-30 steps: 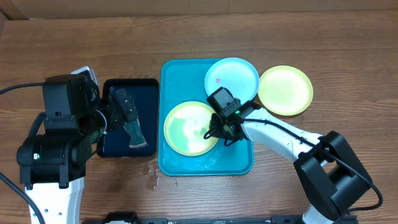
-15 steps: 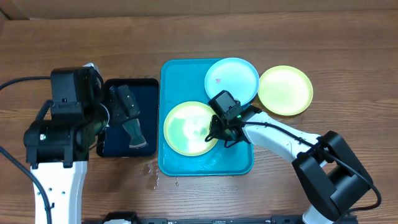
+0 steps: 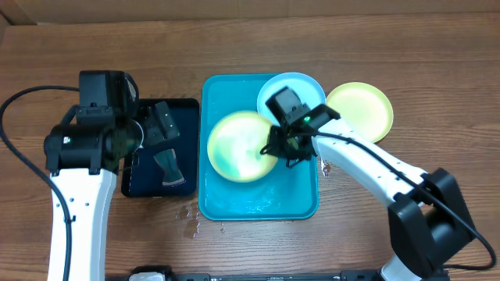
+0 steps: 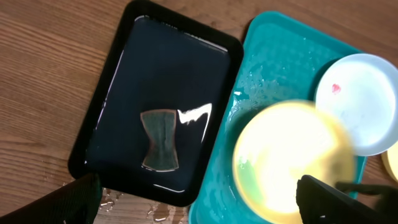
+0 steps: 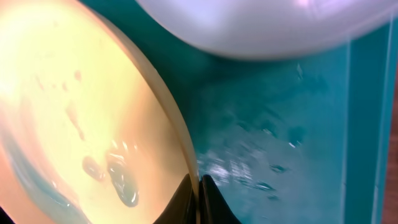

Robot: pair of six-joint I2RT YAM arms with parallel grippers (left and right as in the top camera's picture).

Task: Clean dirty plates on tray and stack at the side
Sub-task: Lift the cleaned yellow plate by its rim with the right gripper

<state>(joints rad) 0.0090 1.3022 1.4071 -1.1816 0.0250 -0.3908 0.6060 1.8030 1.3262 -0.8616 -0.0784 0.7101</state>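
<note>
Overhead: my right hand point(image 3: 281, 150) clamps the wet yellow-green plate point(image 3: 234, 148) by its rim over the turquoise tray point(image 3: 215, 199), a grip for carrying it sideward, I judge; my left hand point(image 3: 162, 129) hangs open, empty.

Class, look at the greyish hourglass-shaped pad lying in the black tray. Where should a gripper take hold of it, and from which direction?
Grip the pad across its narrow waist, coming straight down from above. It lies flat in the wet black tray, so its edges offer little from the side; the pinched middle likely fits open fingers best.
</note>
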